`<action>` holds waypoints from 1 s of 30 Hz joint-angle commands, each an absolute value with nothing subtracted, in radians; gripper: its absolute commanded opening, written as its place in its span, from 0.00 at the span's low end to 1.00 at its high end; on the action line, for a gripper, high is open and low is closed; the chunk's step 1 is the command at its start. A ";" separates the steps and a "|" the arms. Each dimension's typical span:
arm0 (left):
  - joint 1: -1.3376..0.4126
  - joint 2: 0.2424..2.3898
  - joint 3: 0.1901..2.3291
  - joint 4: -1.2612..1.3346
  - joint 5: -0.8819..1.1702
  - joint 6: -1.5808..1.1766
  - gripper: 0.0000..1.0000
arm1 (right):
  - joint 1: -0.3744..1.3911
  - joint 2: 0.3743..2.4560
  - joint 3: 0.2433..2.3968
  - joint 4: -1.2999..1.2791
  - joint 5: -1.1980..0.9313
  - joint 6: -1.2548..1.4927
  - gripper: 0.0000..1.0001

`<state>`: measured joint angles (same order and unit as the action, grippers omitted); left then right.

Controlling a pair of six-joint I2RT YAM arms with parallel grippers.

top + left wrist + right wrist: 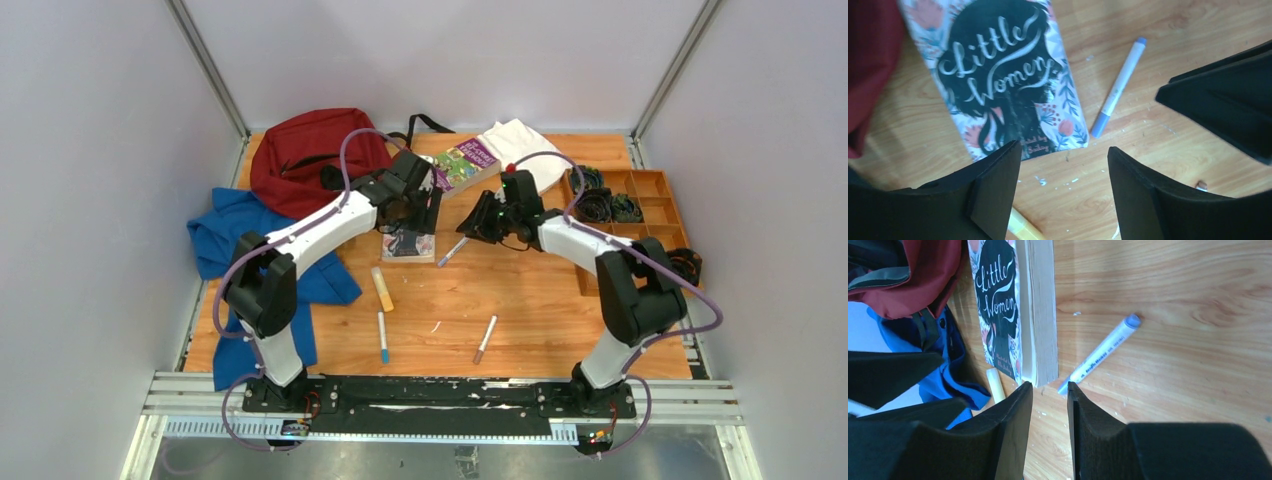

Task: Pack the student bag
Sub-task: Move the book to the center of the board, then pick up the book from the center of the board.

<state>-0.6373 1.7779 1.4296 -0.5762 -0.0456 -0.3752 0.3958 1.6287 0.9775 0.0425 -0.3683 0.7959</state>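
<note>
Red bag [300, 160] lay at the far left of the table [540, 290]. Left gripper [1063, 155] gaped wide and empty over the book [998, 80]; right gripper [1049, 390], narrow and empty, hovered close: they might collide or scatter the pen [1100, 352].

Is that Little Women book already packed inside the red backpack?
No, the book lies flat on the wooden table beside the red backpack.
</note>
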 commanded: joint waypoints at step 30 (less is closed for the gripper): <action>-0.422 1.802 1.103 -0.268 0.152 -0.537 0.69 | 0.499 2.113 1.346 0.091 -0.655 0.764 0.27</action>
<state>-0.4213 1.7767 1.0901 -0.3191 0.0788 -0.5495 0.4755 2.1124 1.3624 0.0525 -0.5671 0.7429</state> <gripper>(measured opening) 0.693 0.359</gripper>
